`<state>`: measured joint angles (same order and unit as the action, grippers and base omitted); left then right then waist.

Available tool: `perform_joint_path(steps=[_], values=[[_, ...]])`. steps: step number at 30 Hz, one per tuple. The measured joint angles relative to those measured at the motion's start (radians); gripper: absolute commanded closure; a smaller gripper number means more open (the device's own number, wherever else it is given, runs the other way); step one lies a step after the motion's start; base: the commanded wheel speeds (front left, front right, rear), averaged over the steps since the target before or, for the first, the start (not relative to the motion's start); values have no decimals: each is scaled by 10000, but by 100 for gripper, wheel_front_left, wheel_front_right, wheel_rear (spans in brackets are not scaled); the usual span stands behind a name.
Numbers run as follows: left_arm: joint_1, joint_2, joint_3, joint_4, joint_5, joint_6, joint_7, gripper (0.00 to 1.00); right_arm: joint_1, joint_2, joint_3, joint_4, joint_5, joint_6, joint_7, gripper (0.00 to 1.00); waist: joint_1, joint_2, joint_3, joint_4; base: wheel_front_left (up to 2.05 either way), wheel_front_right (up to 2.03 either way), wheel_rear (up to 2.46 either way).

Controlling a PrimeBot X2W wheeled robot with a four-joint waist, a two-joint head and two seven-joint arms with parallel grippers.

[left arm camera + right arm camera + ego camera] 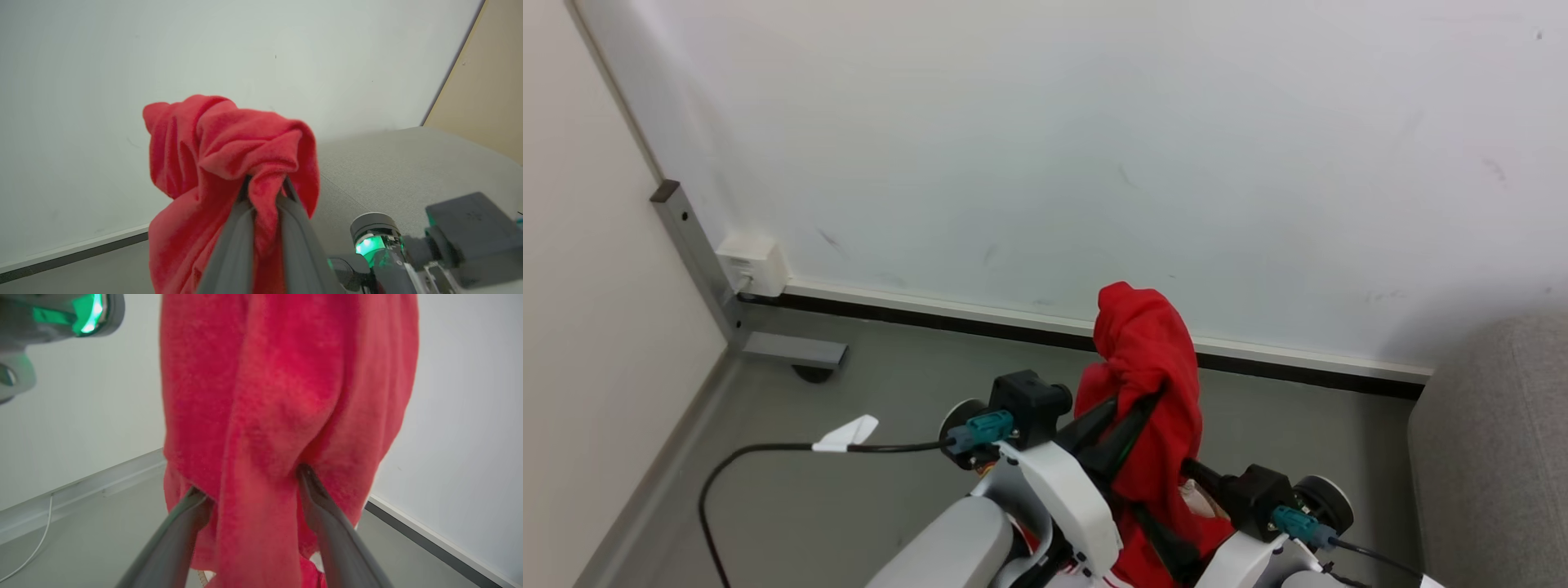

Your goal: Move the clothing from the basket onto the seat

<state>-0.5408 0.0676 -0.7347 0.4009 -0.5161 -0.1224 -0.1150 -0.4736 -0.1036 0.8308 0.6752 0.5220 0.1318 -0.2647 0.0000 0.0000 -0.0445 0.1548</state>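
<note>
Clothing (1147,343) hangs vertically, pinched in closed left jaws; right jaws gape around it.

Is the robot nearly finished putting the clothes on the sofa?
Not yet. Done: the red garment is lifted up in the air. In hand: the left gripper is shut on it, and it hangs between the open fingers of the right gripper. Left: carrying it over to the grey sofa and laying it there.

White forearm shells (1068,490), black wrist blocks (1025,398), teal connectors (990,426), dark fingers (233,245), green light (367,244)
</note>
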Motion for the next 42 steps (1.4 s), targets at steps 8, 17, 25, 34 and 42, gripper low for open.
perform_joint_path(steps=[8, 17, 25, 34, 42], values=[[-53, -94, -460, 48, -230, -15, 36, 100, 1, 209, -639, 115, -508, 0, 0, 46, 0, 0, -92, 325, 0, 0, 0], [-140, 17, -391, 309, -422, 2, -81, 100, 68, 305, -955, -127, -579, 0, 0, 100, 0, 0, -111, 321, 0, 0, 0], [-171, 157, -194, 675, -512, 79, -267, 100, 492, 173, -1329, -909, -545, 0, 4, 100, 1, 0, -57, 117, 0, 0, 0], [-164, 278, -138, 920, -660, 150, -399, 100, 1065, -6, -2305, -1944, -562, 0, 2, 100, 0, 0, -45, -232, 0, 0, 0], [-126, 286, -255, 614, -679, 222, -439, 0, 1194, -198, -2867, -2479, -736, 0, 2, 100, 0, 0, 0, -781, 0, 0, 0]])
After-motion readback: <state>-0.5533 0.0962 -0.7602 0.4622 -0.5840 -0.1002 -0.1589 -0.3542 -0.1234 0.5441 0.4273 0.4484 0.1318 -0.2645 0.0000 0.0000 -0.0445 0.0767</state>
